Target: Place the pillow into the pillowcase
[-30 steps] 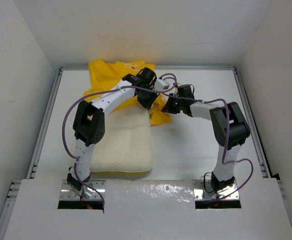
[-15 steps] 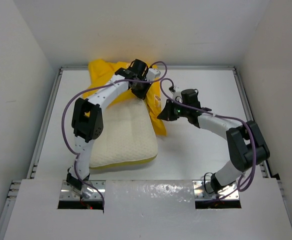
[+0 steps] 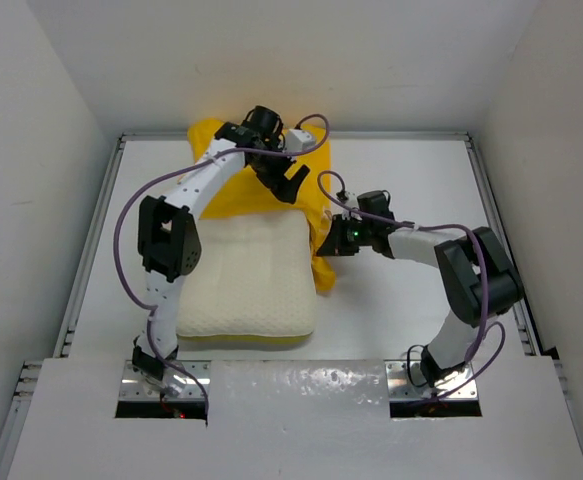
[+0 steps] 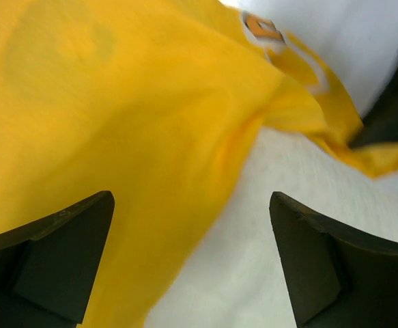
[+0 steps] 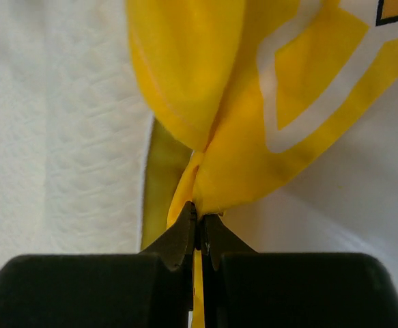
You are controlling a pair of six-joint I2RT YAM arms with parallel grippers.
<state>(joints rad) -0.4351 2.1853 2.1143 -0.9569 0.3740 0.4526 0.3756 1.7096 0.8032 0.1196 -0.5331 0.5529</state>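
Beside the thick cream-white pillow point(image 3: 256, 275), right end effector point(image 5: 199, 222) pinches the thin yellow fabric pillowcase point(image 3: 251, 195); left end effector point(image 4: 192, 205) gapes empty. Sheathing step; next, left likely seizes the hem.

Dimpled matt pillow point(image 3: 251, 280); smooth cloth pillowcase point(image 4: 117, 102)

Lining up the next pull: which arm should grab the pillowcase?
Left. The left jaws hang open above the pillowcase; the right jaws are shut on its edge beside the pillow, probably a useful anchor.
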